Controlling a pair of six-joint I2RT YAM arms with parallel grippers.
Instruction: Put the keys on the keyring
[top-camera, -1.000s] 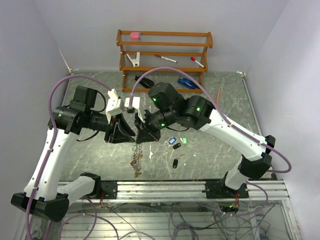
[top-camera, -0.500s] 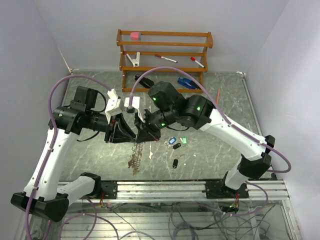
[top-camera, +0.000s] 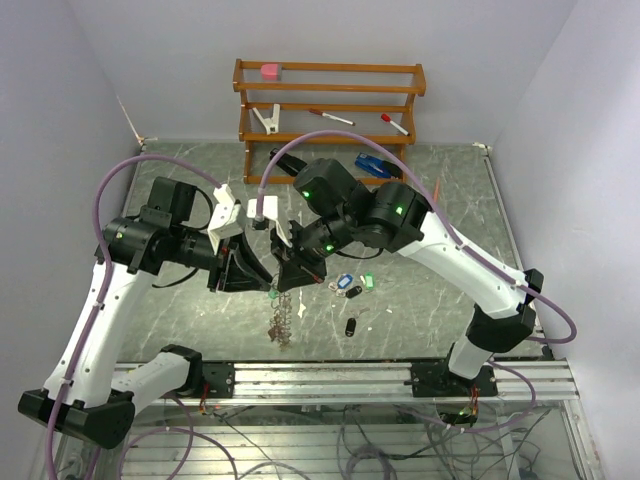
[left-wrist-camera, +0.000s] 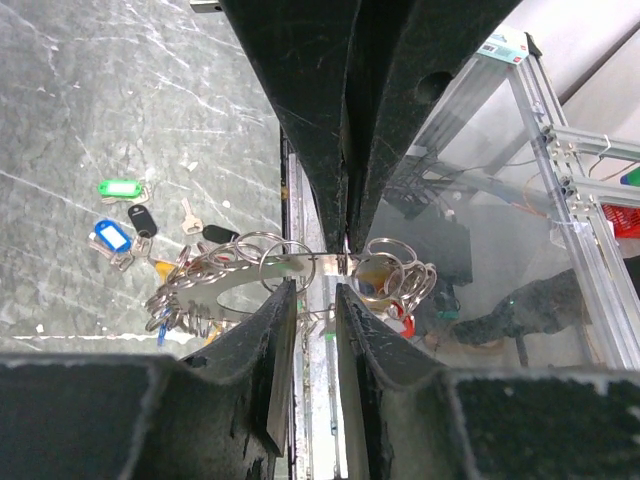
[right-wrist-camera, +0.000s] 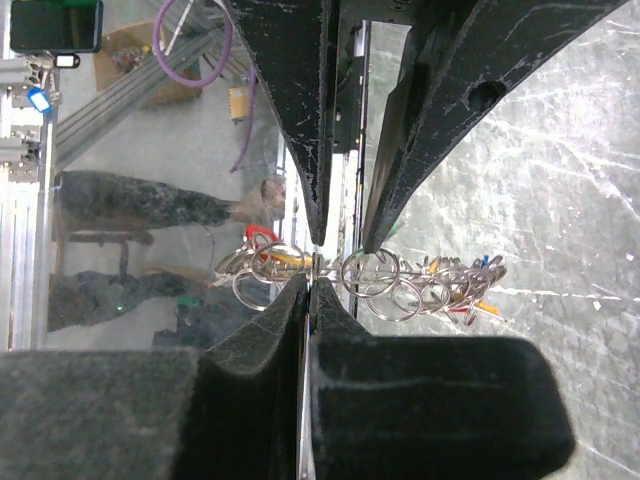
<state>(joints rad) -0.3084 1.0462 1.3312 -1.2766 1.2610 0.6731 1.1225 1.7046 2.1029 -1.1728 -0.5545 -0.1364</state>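
**keyring pinched in mid-air, loose keys waiting on the table**

the keyring hangs over the middle of the table between my two grippers, and its tagged cluster dangles toward the near edge. my right gripper is closed flat on the thin wire, with no gap showing between the pads. my left gripper stands a narrow slit apart, tips just at the wire; i judge it clamps nothing. the keys lie loose on the table just right of the grippers: blue, green, and a black key nearer.

handling, my judgement:
- the wire looks thin, springy and slick, so it may twist in a pinch.
- the cluster puts the weight low and will swing.
- best hold is on bare wire, apart from the cluster and close to where the loop opens. i cannot make that spot out.
- each loose key looks light, flat and hard; take it by the plastic head, leaving its own small ring free to thread.
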